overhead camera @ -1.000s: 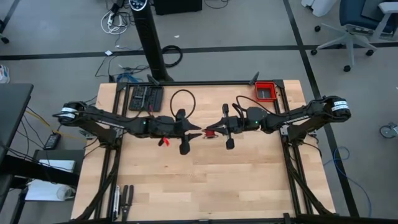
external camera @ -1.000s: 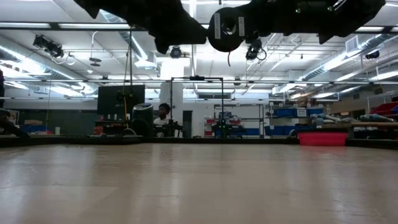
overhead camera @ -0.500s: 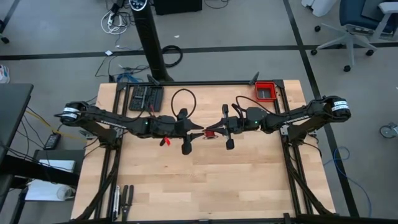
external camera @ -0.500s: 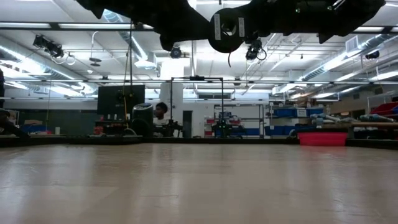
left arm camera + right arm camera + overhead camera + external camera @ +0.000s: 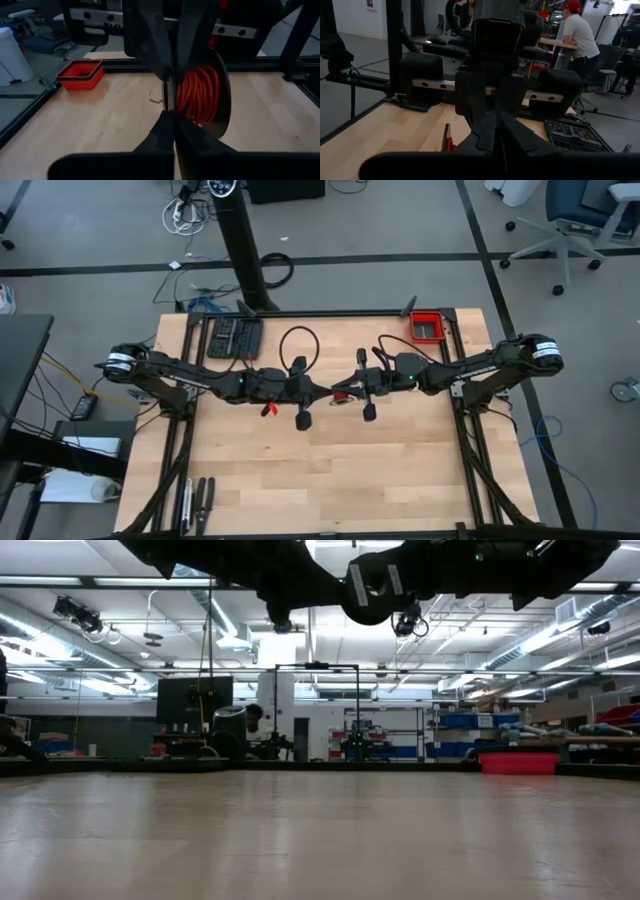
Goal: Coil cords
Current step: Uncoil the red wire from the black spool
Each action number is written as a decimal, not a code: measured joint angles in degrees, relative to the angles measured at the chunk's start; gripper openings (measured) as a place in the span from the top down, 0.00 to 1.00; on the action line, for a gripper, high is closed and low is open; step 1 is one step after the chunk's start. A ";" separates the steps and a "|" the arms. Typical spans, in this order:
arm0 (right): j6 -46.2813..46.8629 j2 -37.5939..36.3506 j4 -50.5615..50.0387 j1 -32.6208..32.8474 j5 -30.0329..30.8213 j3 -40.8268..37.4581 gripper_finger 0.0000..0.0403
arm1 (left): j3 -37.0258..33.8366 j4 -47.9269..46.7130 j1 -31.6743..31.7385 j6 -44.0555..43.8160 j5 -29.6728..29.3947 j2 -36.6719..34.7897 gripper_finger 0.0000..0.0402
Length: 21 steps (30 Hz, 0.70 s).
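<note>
The cord [image 5: 197,92] is a small bright red coil held in the air above the middle of the table [image 5: 320,470]. It also shows in the high view [image 5: 342,392] and as a red sliver in the right wrist view [image 5: 447,142]. My left gripper [image 5: 170,111] reaches in level from the table's left [image 5: 322,392] and is shut at the coil's edge. My right gripper [image 5: 334,392] comes from the table's right and meets it tip to tip at the coil. In the low view both arms [image 5: 350,580] hang high over the tabletop. My left gripper is shut with its fingertips [image 5: 167,117] against the side of the red coil [image 5: 182,95]. It comes level from the table's left. The fingers themselves hide which strands lie between them. The coil hangs well clear of the table.
A red bin [image 5: 428,327] stands at the far right corner. A black tool tray [image 5: 235,337] lies at the far edge behind the left arm. People [image 5: 577,35] are in the room beyond the table.
My left gripper, open around the coil a second ago, has shut at it. The coil stays in the same place in the air, and my right arm has kept still.
</note>
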 joint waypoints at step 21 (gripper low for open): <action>-2.10 -11.29 -25.80 0.74 13.63 0.02 0.86 | -0.02 -14.28 -0.16 5.22 -4.13 -9.24 1.00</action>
